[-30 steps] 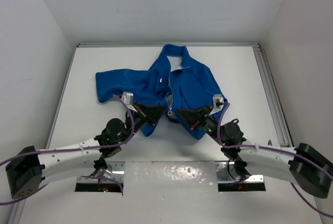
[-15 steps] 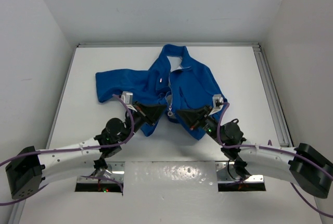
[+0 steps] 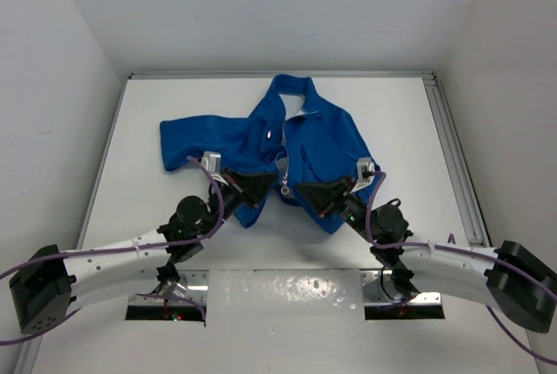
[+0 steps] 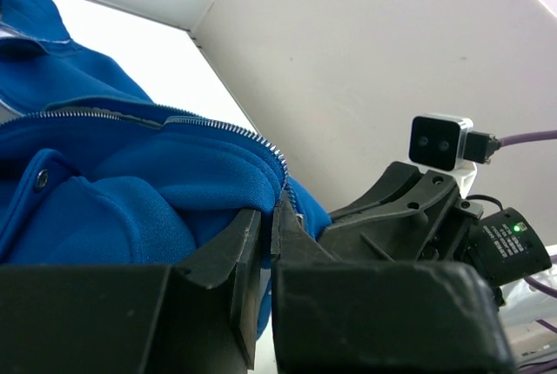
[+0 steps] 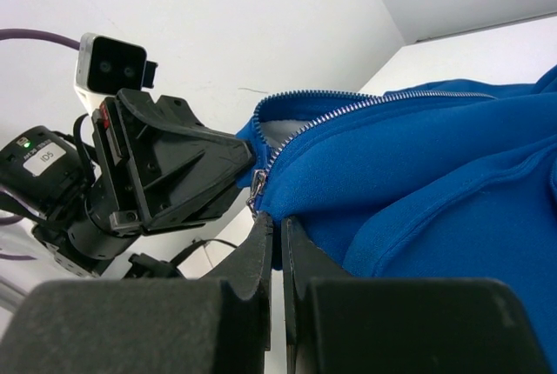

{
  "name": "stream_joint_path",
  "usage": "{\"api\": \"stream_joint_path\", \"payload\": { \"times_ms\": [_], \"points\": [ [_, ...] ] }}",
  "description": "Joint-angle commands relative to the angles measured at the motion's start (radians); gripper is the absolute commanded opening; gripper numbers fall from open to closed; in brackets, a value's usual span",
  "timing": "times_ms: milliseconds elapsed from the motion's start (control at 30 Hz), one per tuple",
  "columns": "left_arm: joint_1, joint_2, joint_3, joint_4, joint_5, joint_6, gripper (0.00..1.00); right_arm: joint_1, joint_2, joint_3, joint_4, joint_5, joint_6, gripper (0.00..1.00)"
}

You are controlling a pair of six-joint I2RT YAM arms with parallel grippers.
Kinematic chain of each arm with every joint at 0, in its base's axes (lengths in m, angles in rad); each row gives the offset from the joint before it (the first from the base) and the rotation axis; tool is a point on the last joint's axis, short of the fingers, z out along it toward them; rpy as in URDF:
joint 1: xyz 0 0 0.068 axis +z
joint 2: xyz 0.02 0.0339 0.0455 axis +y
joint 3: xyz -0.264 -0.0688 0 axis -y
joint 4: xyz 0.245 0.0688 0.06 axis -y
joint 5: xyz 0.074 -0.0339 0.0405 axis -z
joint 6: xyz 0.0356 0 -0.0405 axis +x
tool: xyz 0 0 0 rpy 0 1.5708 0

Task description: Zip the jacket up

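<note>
My left claw [image 3: 261,190] is pinched shut on the bottom hem of the jacket [image 3: 318,139], just left of the zipper [image 3: 283,170], I judge to keep that edge taut. The jacket lies on the tabletop [image 3: 157,104], collar away from me, front open. My right claw [image 3: 305,190] is clamped on the opposite hem beside the slider [image 5: 256,190], probably to line up both halves

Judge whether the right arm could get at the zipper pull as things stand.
Probably yes, though not freely. The zipper pull sits right beside the right gripper, nothing between them, but that gripper is shut on the jacket hem and would have to let go first.
</note>
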Motion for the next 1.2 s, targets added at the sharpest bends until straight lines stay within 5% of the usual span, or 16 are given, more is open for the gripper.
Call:
{"api": "stream_joint_path", "payload": {
  "times_ms": [0,1167],
  "points": [
    [0.018,-0.018,0.033,0.083,0.008,-0.011,0.00,0.000,-0.021,0.003,0.068,-0.024,0.001,0.00],
    [0.030,0.010,0.036,0.079,0.128,-0.036,0.00,0.002,-0.015,0.027,0.052,-0.016,-0.015,0.00]
  ]
}}
